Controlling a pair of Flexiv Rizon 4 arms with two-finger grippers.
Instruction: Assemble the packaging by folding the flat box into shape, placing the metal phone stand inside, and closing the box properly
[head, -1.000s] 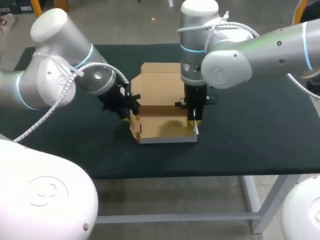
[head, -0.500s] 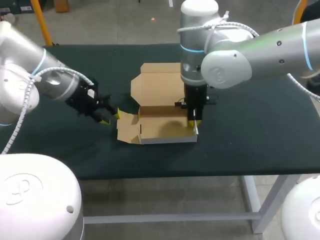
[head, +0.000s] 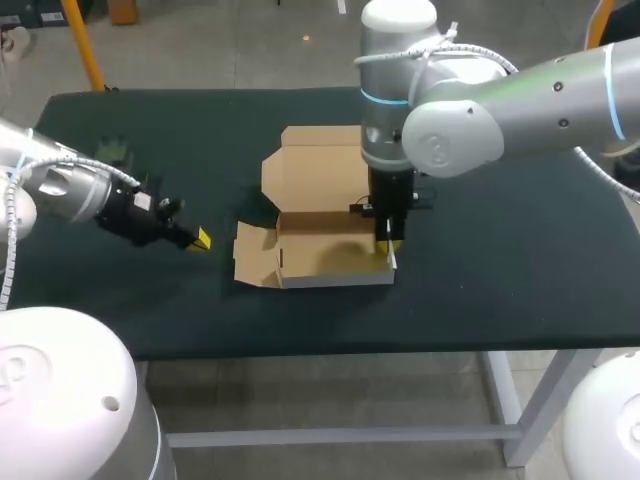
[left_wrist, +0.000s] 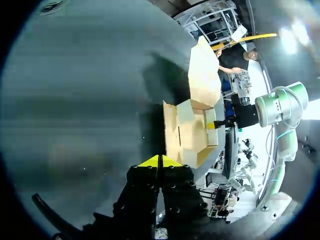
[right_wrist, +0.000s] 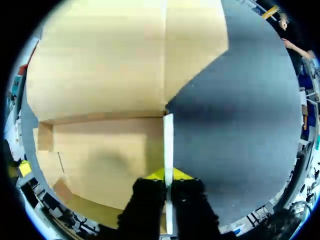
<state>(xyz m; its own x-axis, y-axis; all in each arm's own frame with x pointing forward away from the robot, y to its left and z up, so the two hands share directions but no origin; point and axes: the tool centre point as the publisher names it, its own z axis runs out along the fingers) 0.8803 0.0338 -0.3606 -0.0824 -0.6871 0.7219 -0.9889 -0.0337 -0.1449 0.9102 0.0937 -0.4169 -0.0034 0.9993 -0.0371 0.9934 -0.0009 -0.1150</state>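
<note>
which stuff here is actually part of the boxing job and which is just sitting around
Part of the job:
- cardboard box, half folded, lid open
- right gripper, shut on its side wall
- left gripper, shut, empty, apart from the box
- phone stand: not made out in any view

Just there:
- dark table
- dim greenish patch at its far left, too faint to identify

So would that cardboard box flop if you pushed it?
Probably floppy: the box is thin cardboard, its left flap splayed open. Likely light, so it may slide unless the right claw pinching its side wall holds it.

Overhead and wrist views, same box (head: 320, 250)
</note>
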